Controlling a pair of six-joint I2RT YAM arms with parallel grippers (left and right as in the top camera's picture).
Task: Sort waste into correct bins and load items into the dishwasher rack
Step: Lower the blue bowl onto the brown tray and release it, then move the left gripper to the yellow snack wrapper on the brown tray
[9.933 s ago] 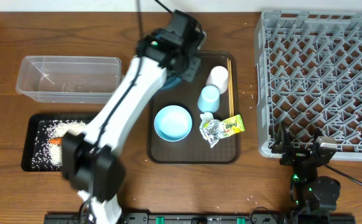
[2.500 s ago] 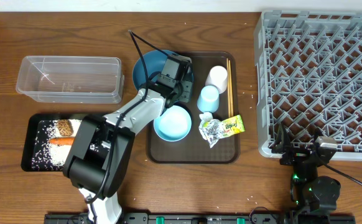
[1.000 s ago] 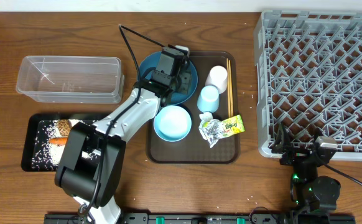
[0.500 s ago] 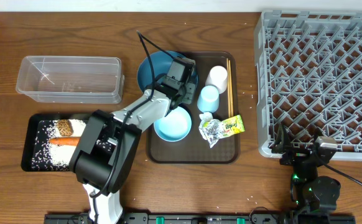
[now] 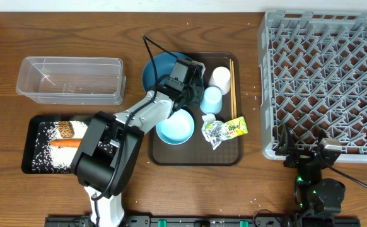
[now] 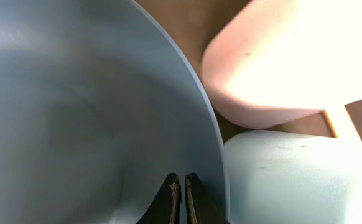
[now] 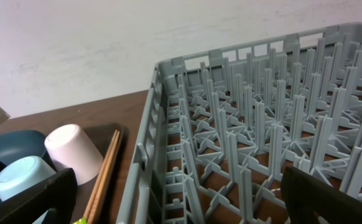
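My left gripper [image 5: 188, 74] is shut on the rim of the large dark blue dish [image 5: 157, 70] at the back left of the brown serving tray. The left wrist view shows its fingers [image 6: 182, 186] pressed together against the dish [image 6: 75, 112], with the whitish cup [image 6: 280, 62] and light blue cup [image 6: 293, 180] beside it. On the tray lie the small light blue bowl [image 5: 175, 125], light blue cup [image 5: 212, 99], whitish cup [image 5: 221, 78], chopsticks [image 5: 233, 85] and snack wrapper [image 5: 224, 130]. The carrot [image 5: 64, 143], brown lump [image 5: 65, 130] and rice lie in the black tray [image 5: 31, 157]. My right gripper [image 5: 313, 157] is open by the rack [image 5: 325, 82].
The clear tub [image 5: 70, 80] stands empty at the back left, behind the black tray. The brown serving tray [image 5: 196, 157] sits mid-table. The grey rack [image 7: 262, 124] fills the right side, and a few rice grains lie on the wood beside it.
My left gripper and the dark blue dish have shifted slightly right over the last second. Since the oldest frame, the brown lump has appeared in the black tray. The right arm is still.
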